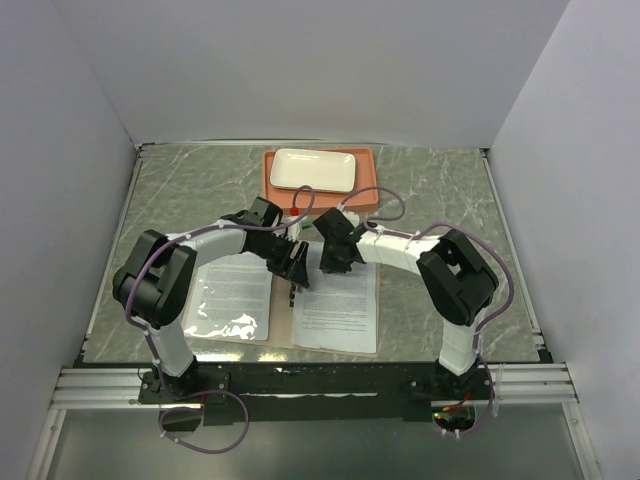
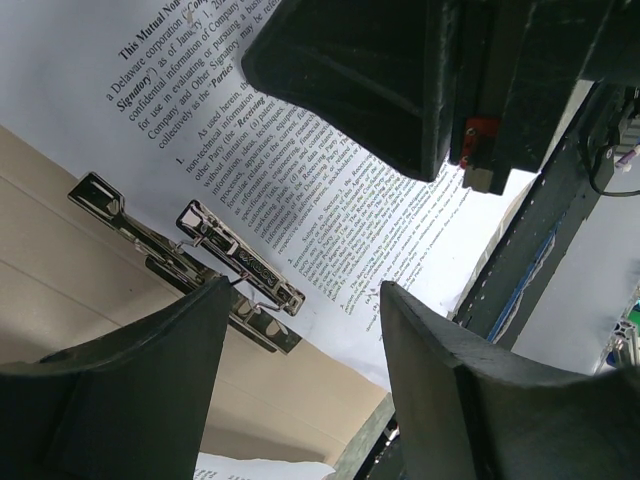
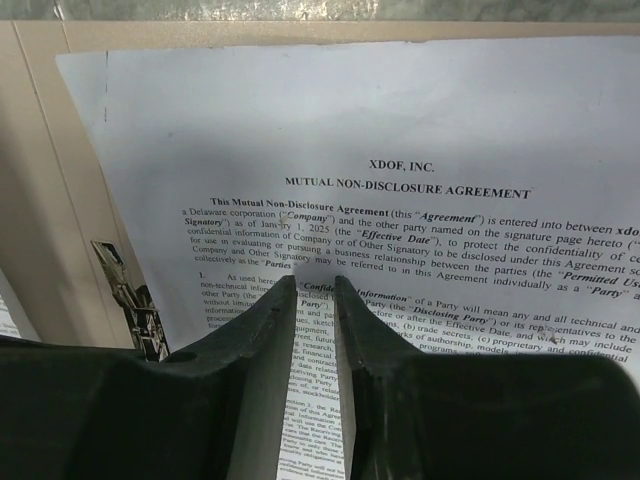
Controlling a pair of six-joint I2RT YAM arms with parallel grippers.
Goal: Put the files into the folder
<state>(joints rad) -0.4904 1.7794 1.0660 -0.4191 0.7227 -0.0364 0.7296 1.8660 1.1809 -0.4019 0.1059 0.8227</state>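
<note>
- The printed sheet (image 3: 400,130) under my right pincer (image 3: 315,285) is headed "XDOF, INC." and "MUTUAL NON-DISCLOSURE AGREEMENT". Its first paragraph opens "This Mutual Non-Disclosure Agreement" and names a Delaware corporation, January 1, 2025 and the "Effective Date".
- That sheet lies flat on the right half of the open folder (image 2: 60,250), with tan card showing past its far and left edges.
- My right pincer is drawn nearly together, with only a thin slit left and its tips down at the text. Whether it nips the paper I cannot tell.
- My left pincer (image 2: 305,288) is released, jaws wide, over the metal clip (image 2: 190,260) near the folder's middle fold, just beside the sheet's edge. The clip's stamped lettering is too small to read.
- Left of both pincers, a second sheet (image 1: 228,290) lies under the glossy clear pocket (image 1: 225,322) in the folder's left half.
- The desk (image 1: 440,190) is grey-green and marbled. Beyond the pincers an orange tray (image 1: 370,195) carries a white plate (image 1: 312,170), and plain pale walls (image 1: 320,60) close it in.
</note>
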